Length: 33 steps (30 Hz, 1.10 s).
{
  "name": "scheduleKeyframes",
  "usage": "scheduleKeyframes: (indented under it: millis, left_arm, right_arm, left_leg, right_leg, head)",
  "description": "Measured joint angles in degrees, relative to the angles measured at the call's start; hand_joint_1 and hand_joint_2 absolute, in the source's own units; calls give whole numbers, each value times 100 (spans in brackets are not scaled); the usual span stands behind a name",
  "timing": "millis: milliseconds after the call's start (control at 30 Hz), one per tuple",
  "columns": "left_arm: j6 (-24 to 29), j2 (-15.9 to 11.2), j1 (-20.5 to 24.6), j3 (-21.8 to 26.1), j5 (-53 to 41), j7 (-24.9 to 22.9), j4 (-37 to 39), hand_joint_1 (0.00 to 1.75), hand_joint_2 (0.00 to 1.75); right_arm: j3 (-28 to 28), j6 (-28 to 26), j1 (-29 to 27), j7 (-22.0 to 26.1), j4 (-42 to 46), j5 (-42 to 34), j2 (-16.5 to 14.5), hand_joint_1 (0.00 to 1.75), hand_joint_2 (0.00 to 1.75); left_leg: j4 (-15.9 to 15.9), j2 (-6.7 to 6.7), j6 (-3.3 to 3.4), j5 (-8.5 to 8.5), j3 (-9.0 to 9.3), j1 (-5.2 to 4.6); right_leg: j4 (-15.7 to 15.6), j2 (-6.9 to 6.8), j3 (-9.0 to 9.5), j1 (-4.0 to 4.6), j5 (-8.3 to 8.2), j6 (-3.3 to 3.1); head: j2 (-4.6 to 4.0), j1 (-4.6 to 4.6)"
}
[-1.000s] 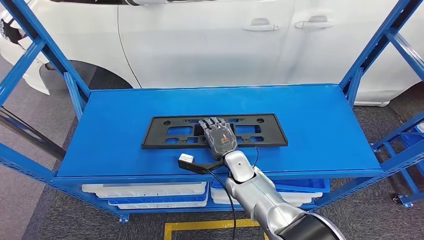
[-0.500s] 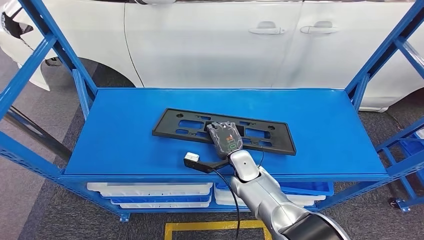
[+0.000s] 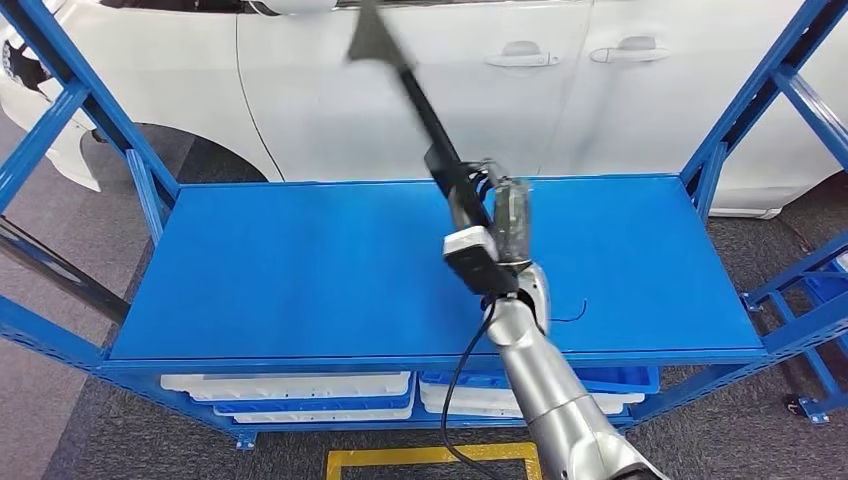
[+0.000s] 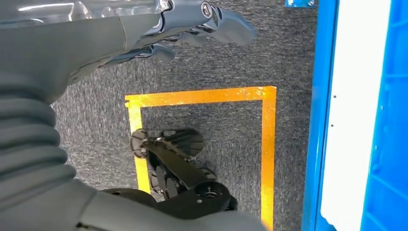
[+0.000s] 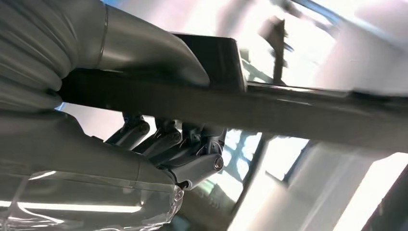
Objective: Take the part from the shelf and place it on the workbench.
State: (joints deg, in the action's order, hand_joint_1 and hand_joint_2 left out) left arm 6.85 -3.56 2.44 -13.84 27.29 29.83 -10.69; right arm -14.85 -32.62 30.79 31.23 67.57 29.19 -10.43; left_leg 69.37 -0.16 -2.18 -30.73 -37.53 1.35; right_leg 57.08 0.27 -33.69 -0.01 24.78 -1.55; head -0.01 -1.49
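The right hand [image 3: 508,222] is raised above the blue shelf [image 3: 300,270], its fingers [image 5: 192,144] curled round the black plastic frame part [image 3: 430,130], which it grips near the middle. The part is clear of the shelf surface and stands edge-on to the head camera, reaching up and away from the hand in a steep slant toward the white car [image 3: 400,90] behind the rack; its far tip is blurred. In the right wrist view the part [image 5: 298,113] runs as a dark bar across the hand, thumb above it and fingers wrapped beneath. The wrist camera's white housing [image 3: 470,250] sits just below the hand on the near side, and a thin black cable [image 3: 462,370] hangs from it beside the silver forearm [image 3: 545,390].

The left hand [image 4: 192,29] hangs by the robot's side over grey carpet, holding nothing, its fingers loosely apart. Beneath it on the floor lies a yellow taped rectangle [image 4: 267,144], and just beyond that the rack's blue lower edge with a white bin [image 4: 351,120].

Under the shelf, below the right forearm, sit more white trays [image 3: 290,385] and a blue bin [image 3: 620,372].
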Motion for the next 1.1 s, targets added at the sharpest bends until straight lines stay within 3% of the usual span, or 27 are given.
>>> scheduleKeyframes:
  millis: [67,100,200,267,300,367,400,433,467,533,600,733,800,900,933,967,1000,1100]
  left_arm:
    - [-2,0,-4,60,67,17,0,0,175]
    - [-25,0,-2,98,110,14,0,0,175]
    - [-123,1,-7,201,204,7,0,0,175]
    - [-135,6,-5,242,209,-25,0,0,175]
    - [-127,8,0,254,209,-58,0,0,175]
    - [-89,9,8,268,209,-127,0,0,175]
    - [-62,9,8,273,208,-160,0,0,175]
    - [-35,11,5,278,203,-186,0,0,175]
    - [-6,16,2,281,195,-210,0,0,175]
    - [45,32,-2,282,170,-247,0,0,175]
    - [83,40,4,282,163,-268,0,0,175]
    - [122,44,18,244,262,-288,12,0,175]
    - [124,45,29,210,273,-318,16,0,175]
    - [126,41,56,186,273,-346,17,0,175]
    - [130,40,60,180,274,-352,17,0,175]
    - [136,39,62,174,275,-356,17,0,175]
    - [145,39,64,169,279,-359,17,0,175]
    - [174,22,82,154,302,-348,17,0,175]
  right_arm:
    - [-48,530,-259,299,972,-1198,124,175,175]
    - [-79,927,-373,383,1444,-1831,197,175,175]
    - [-166,2355,-661,492,2464,-3181,408,175,175]
    - [-212,3306,-868,704,2921,-3528,501,175,175]
    - [-239,3749,-963,776,3135,-3580,528,175,175]
    - [-298,4349,-1147,807,3481,-3545,547,175,175]
    - [-336,4516,-1244,807,3609,-3499,548,175,175]
    - [-387,4611,-1335,807,3704,-3441,549,175,175]
    - [-451,4672,-1414,807,3779,-3376,552,175,175]
    - [-611,4737,-1526,807,3891,-3241,557,175,175]
    - [-788,4741,-1599,807,3959,-3124,560,175,175]
    - [-1166,4544,-1689,805,3954,-2937,589,175,175]
    - [-1387,4478,-1650,805,3860,-2886,606,175,175]
    - [-1632,4487,-1584,805,3641,-2944,625,175,175]
    - [-1686,4499,-1565,805,3557,-2982,636,175,175]
    - [-1730,4513,-1548,805,3475,-3022,647,175,175]
    - [-1761,4530,-1535,805,3403,-3062,655,175,175]
    - [-1794,4588,-1514,805,3279,-3147,668,175,175]
  left_leg:
    - [-804,-4,44,338,367,-10]
    - [-1048,-8,71,409,477,-22]
    - [-1165,-15,158,412,530,-40]
    - [-1207,-12,230,439,548,-16]
    - [-1226,-8,262,452,556,-3]
    - [-1227,0,293,456,555,-7]
    - [-1222,2,297,457,555,-8]
    - [-1216,3,297,458,554,-8]
    - [-1207,1,293,455,553,-7]
    - [-1174,-6,267,438,551,-3]
    - [-1127,-13,204,411,529,-22]
    - [-1119,-16,56,413,503,-15]
    - [-878,-10,6,180,415,-2]
    - [156,-5,-24,-465,48,-1]
    - [388,-5,-22,-563,-7,-3]
    - [411,-5,-10,-555,41,-5]
    - [193,-5,12,-449,209,-9]
    - [-975,-6,109,-74,907,-54]
  right_leg:
    - [43,10,-8,4,32,42]
    - [59,12,-19,11,41,67]
    - [67,18,-34,21,48,149]
    - [200,13,-85,13,162,208]
    - [432,11,-190,5,307,238]
    - [1191,7,-538,-23,683,289]
    - [1543,6,-704,-39,814,307]
    - [1724,5,-790,-56,844,322]
    - [1677,3,-767,-73,763,331]
    - [984,-5,-417,-106,389,333]
    - [336,-1,-97,-103,154,297]
    - [168,11,-68,-68,86,146]
    - [124,-6,-94,-77,24,53]
    - [115,-27,-197,-50,-64,-8]
    - [119,-29,-243,-35,-98,-13]
    - [125,-29,-290,-20,-133,-15]
    - [131,-28,-333,-8,-168,-11]
    - [143,-28,-410,19,-269,39]
  head:
    - [0,0]
    - [0,2]
    - [0,5]
    - [0,14]
    - [0,20]
    - [1,36]
    - [1,36]
    - [1,37]
    - [1,37]
    - [1,38]
    - [1,34]
    - [0,30]
    - [-1,25]
    - [-1,18]
    - [0,18]
    - [-1,19]
    - [0,19]
    - [0,22]
